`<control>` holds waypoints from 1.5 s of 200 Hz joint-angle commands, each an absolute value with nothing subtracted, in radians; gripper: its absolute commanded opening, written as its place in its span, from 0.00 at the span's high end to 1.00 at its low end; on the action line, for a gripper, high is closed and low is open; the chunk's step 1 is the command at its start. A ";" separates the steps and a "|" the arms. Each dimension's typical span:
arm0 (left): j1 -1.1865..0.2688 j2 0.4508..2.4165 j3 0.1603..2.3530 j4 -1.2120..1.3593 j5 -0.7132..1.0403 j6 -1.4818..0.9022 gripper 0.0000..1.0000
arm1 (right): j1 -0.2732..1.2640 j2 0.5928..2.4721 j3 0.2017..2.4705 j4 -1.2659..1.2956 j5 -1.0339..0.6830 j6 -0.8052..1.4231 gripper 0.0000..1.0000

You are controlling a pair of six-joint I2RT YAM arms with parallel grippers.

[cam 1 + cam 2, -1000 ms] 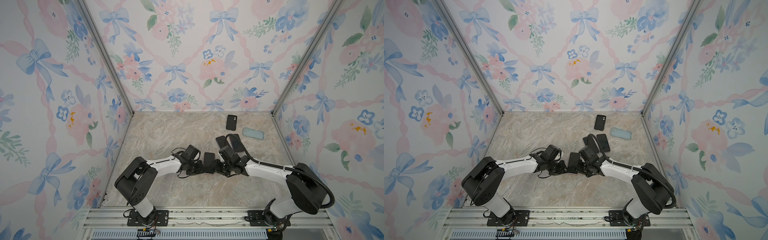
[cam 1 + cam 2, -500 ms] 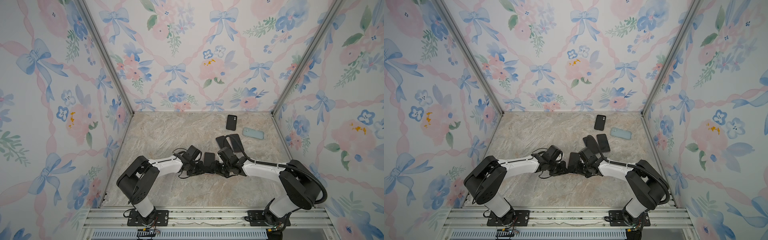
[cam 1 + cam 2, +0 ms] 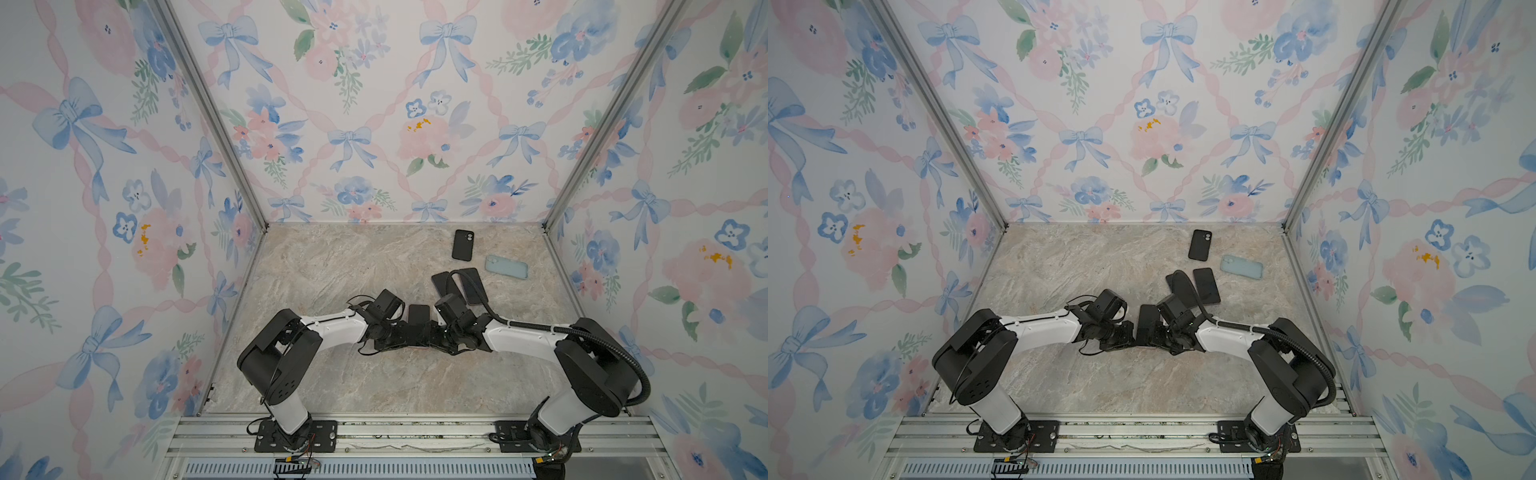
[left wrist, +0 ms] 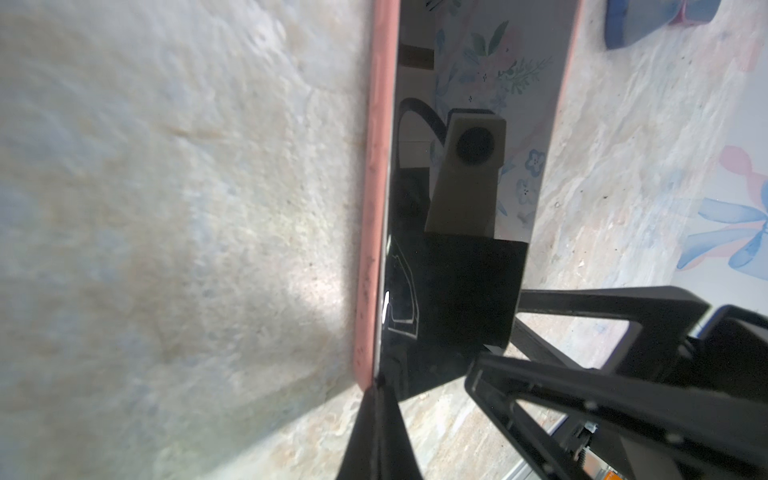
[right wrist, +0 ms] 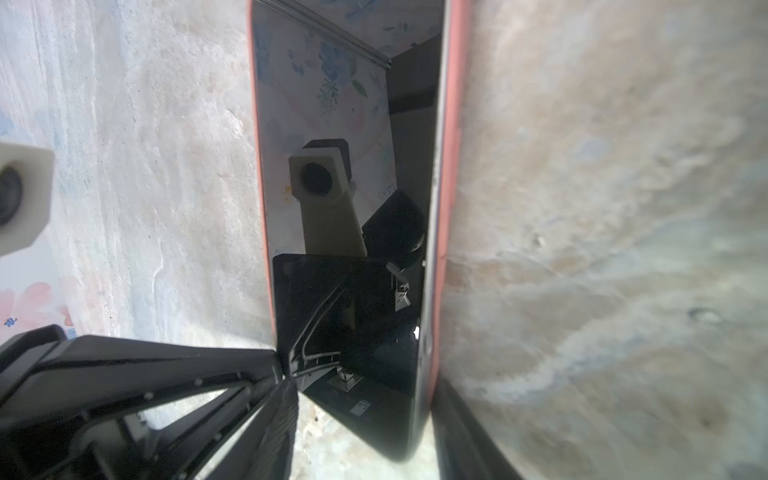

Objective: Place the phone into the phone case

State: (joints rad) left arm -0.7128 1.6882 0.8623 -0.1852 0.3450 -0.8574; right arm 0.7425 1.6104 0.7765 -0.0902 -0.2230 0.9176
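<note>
Both arms meet mid-table (image 3: 332,270), and the phone (image 3: 418,316), seated in its pink case (image 4: 376,208), juts away from them toward the back wall. Left gripper (image 4: 424,380) is shut, its closed fingertips at the phone's near end. Right gripper (image 5: 361,382) pinches that same end, a finger touching each side.

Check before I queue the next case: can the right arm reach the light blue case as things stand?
Likely yes: the light blue case lies uncovered on the right arm's side, though the right gripper must first release the phone.
</note>
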 commanded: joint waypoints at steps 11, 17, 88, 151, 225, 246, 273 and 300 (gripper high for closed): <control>-0.726 1.738 0.856 -0.181 0.320 -0.834 0.96 | 0.769 1.676 0.759 -0.040 -0.233 0.922 0.47; -0.724 1.732 0.854 -0.182 0.318 -0.833 0.96 | 0.771 1.673 0.764 -0.053 -0.226 0.913 0.47; -0.713 1.692 0.888 -0.266 0.254 -0.778 0.74 | 0.750 1.573 0.840 -0.284 -0.091 0.785 0.47; -0.715 1.735 0.895 -0.265 0.262 -0.765 0.78 | 0.767 1.567 0.844 -0.280 -0.095 0.784 0.48; -0.715 1.753 0.880 -0.256 0.259 -0.768 0.87 | 0.779 1.557 0.868 -0.306 -0.080 0.770 0.50; -0.715 1.717 0.886 -0.258 0.276 -0.766 0.85 | 0.782 1.545 0.870 -0.323 -0.064 0.766 0.51; -0.710 1.661 0.896 -0.257 0.272 -0.748 0.75 | 0.781 1.541 0.879 -0.334 -0.049 0.752 0.57; -0.670 1.648 0.869 -0.208 0.333 -0.741 0.68 | 0.785 1.561 0.887 -0.334 -0.054 0.746 0.61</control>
